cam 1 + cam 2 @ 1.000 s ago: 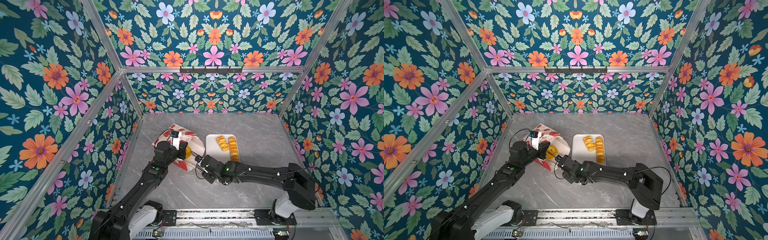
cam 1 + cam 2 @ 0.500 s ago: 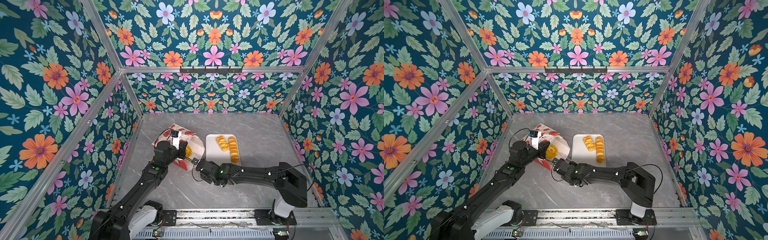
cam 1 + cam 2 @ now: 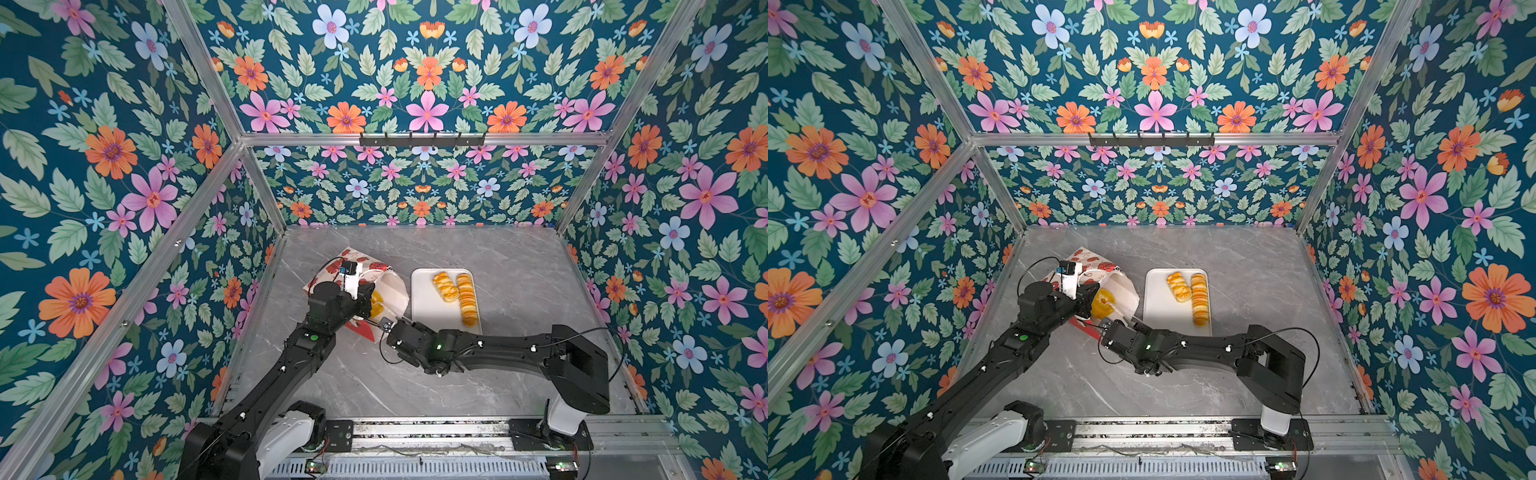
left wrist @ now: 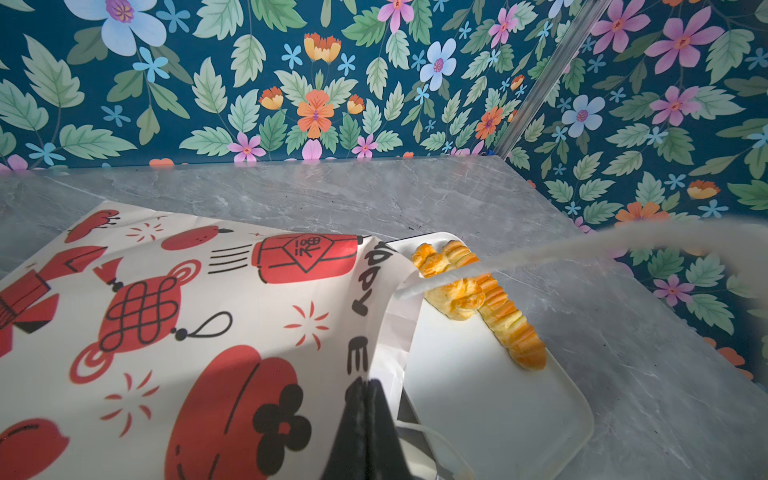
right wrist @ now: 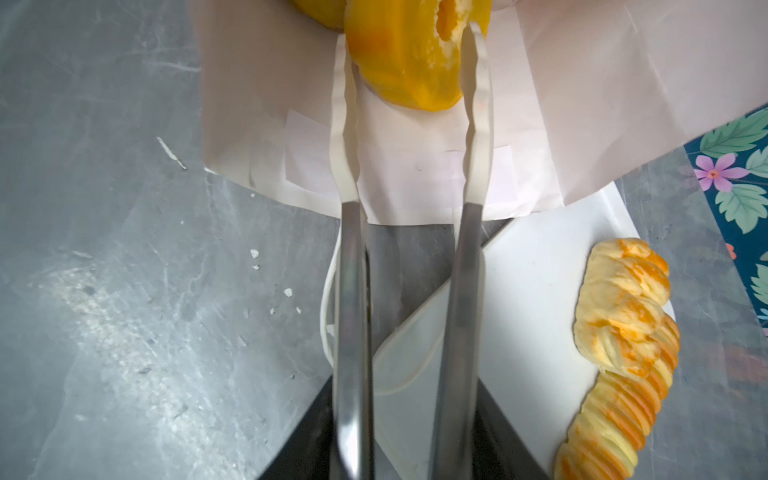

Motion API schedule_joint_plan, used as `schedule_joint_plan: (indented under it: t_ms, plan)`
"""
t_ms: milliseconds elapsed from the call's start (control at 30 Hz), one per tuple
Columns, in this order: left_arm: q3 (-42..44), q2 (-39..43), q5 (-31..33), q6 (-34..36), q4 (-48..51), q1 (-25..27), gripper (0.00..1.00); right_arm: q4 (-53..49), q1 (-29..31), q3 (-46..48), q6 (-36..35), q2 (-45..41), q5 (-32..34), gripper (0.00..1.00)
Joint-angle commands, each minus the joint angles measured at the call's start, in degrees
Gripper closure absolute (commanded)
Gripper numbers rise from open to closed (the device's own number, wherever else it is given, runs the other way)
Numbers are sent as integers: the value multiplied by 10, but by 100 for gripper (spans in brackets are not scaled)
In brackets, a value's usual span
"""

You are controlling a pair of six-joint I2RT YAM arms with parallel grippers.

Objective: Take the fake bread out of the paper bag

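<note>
Grey marble bench [image 3: 519,257]: your left gripper [image 4: 368,386] is pinched closed on the rim of the red-and-white printed paper bag [image 4: 208,311] lying near the left edge. Your right gripper [image 5: 409,41] is part open around the glossy yellow fluted ring [image 3: 377,302] at its mouth, beside the white rectangular tray [image 3: 428,307].

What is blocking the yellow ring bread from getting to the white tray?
Nothing visible. The right tool is still open, reaching for the ring bread at the mouth of the paper bag; the white tray beside it has bare room.
</note>
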State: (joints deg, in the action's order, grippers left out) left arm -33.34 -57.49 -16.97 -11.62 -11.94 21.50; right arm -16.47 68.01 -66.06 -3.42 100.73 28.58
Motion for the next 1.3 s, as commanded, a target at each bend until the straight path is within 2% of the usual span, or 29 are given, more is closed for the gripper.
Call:
schedule_joint_plan:
  t_ms: [0, 567, 733, 933, 1267]
  plan:
    - [-1, 3, -2, 1, -8, 0, 100, 15, 5, -3, -7, 5, 15, 56]
    - [0, 10, -1, 0, -5, 0, 100, 24, 15, -47, -49, 74, 92, 56]
    - [0, 9, 0, 0, -5, 0, 100, 28, 15, -60, -48, 86, 93, 57]
    - [1, 9, 0, 0, -5, 0, 100, 27, 15, -71, -50, 96, 97, 63]
    - [0, 7, 8, 0, -7, 0, 100, 8, 10, -43, -28, 49, 63, 70]
